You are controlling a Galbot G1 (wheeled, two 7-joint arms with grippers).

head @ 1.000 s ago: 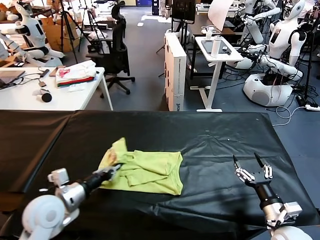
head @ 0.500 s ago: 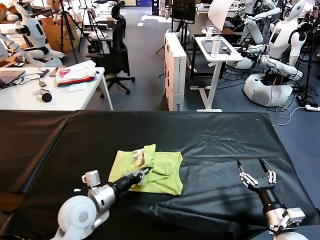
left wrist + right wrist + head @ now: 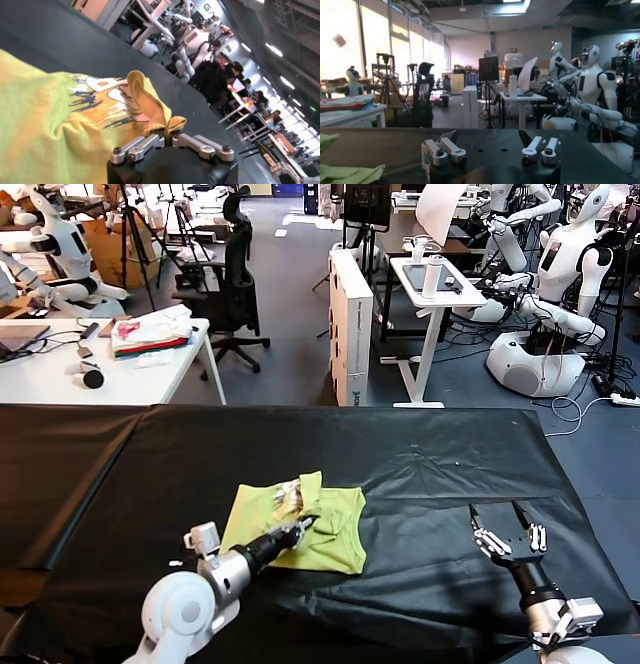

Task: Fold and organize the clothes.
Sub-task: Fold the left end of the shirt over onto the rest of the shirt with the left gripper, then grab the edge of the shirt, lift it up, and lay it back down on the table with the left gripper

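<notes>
Moved: left gripper (image 3: 308, 523) now carries T-shirt (image 3: 335, 529) edge farther right.
Left jaws: clamped on cloth.
Right gripper (image 3: 507, 520): spread wide, near right.

No text can be read; the print on the T-shirt (image 3: 107, 95) shows only white-and-dark marks.

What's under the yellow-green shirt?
The black table cover lies under the T-shirt. The left gripper pinches a flap folded over it, print showing. Anything under the layers is hidden.
</notes>
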